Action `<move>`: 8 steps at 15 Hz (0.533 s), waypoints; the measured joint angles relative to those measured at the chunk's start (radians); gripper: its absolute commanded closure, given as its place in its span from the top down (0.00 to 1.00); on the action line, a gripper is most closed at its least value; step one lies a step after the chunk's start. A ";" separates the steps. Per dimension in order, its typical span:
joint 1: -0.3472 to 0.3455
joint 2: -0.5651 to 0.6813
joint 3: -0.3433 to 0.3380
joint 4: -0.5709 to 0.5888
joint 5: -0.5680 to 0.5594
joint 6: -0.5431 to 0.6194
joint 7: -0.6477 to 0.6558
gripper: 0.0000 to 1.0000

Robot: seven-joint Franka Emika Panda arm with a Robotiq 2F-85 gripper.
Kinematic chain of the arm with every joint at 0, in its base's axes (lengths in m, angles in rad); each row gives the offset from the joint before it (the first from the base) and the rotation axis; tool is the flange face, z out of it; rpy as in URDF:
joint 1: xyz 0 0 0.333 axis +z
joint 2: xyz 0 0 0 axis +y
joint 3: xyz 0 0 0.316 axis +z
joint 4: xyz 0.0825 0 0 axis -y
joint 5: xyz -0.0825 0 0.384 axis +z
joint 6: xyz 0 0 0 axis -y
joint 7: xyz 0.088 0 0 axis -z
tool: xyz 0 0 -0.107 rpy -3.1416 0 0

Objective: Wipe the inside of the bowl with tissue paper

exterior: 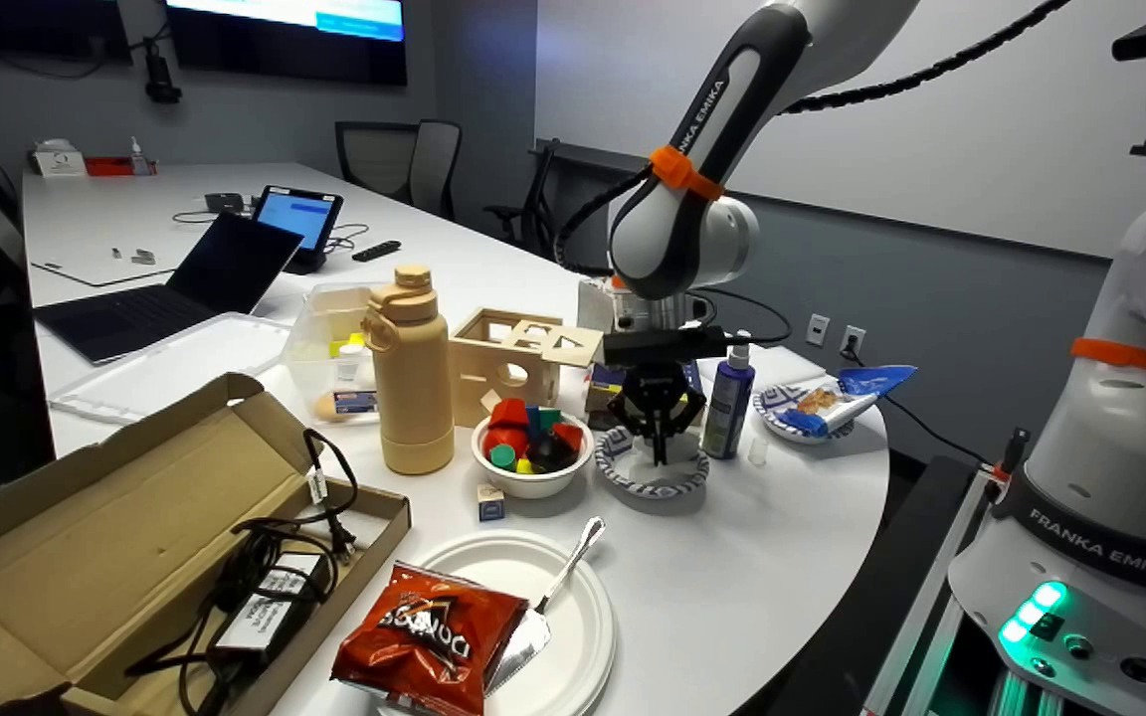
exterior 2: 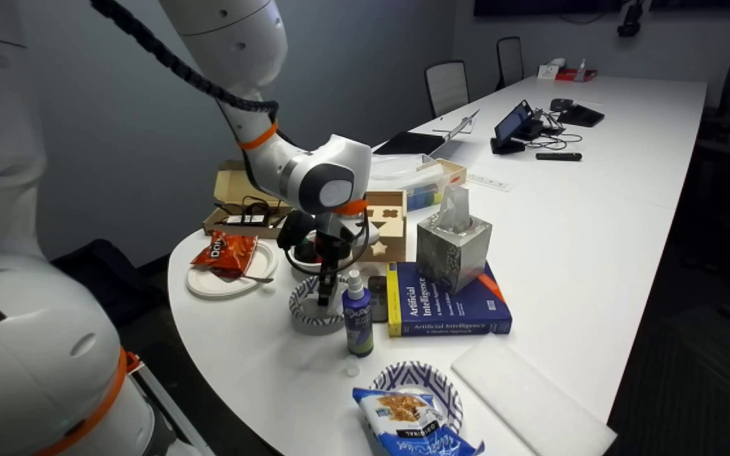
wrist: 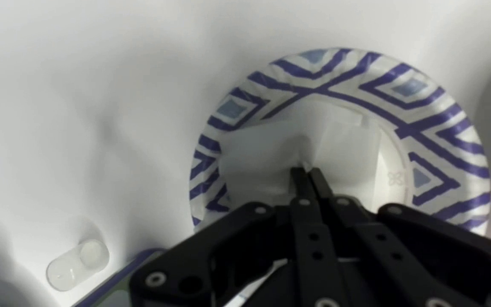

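Note:
The bowl is a paper bowl with a blue-purple pattern on its rim. It stands on the white table in both exterior views (exterior: 653,489) (exterior 2: 298,303) and fills much of the wrist view (wrist: 435,128). A white tissue (wrist: 258,155) lies spread inside the bowl, covering most of its bottom. The tissue also shows in an exterior view (exterior 2: 336,301). My gripper (wrist: 307,171) points down into the bowl, its fingertips closed together on a pinched fold of the tissue. The gripper shows over the bowl in both exterior views (exterior: 660,457) (exterior 2: 324,300). The bowl's near part is hidden behind the fingers.
A purple spray bottle (exterior 2: 358,323) stands close beside the bowl, with a small clear cap (wrist: 77,264) near it. A white bowl of blocks (exterior: 533,485) is on the other side. A tissue box (exterior 2: 454,253) stands on a blue book (exterior 2: 447,316). A wooden box (exterior: 478,368) is behind.

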 measured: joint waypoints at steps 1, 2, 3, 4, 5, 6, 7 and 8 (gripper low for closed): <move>0.003 0.000 -0.006 -0.001 -0.019 0.010 0.021 0.01; 0.005 0.000 -0.010 -0.002 -0.038 0.021 0.041 0.01; 0.007 0.000 -0.014 -0.004 -0.055 0.033 0.058 0.01; 0.010 0.000 -0.016 -0.005 -0.071 0.040 0.073 0.01; 0.012 0.000 -0.017 -0.007 -0.083 0.052 0.085 0.01; 0.014 0.000 -0.017 -0.008 -0.093 0.065 0.092 0.01; 0.016 0.000 -0.016 -0.010 -0.095 0.081 0.094 0.01; 0.016 0.000 -0.013 -0.012 -0.095 0.099 0.093 0.01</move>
